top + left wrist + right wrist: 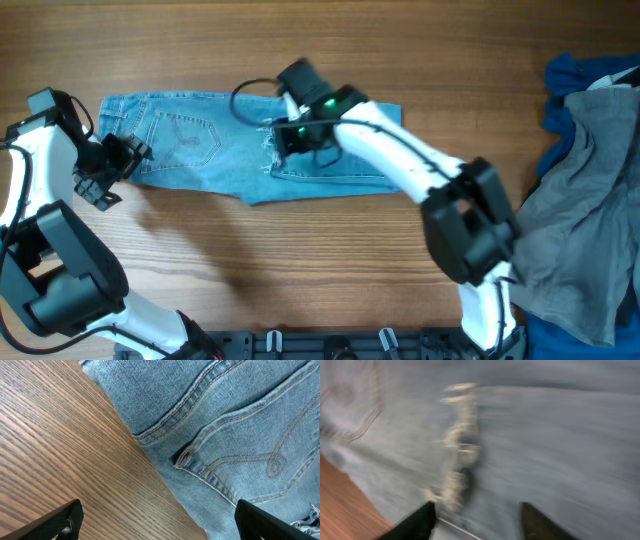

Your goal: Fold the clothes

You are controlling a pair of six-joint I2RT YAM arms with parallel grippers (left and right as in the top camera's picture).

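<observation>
Jeans (pixel 200 150) lie flat on the counter (pixel 300 260). Expect soft, fairly heavy, non-slip denim; pinch at the frayed hem (pixel 457 455). Left gripper (pixel 157 522) spread wide, empty; right gripper half open, closing.

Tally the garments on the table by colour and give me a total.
Light blue: 1, the jeans
Grey: 1, the grey garment
Dark blue: 1, the dark blue garment, partly hidden under the grey one, so I cannot rule out a second
Total: 3
</observation>
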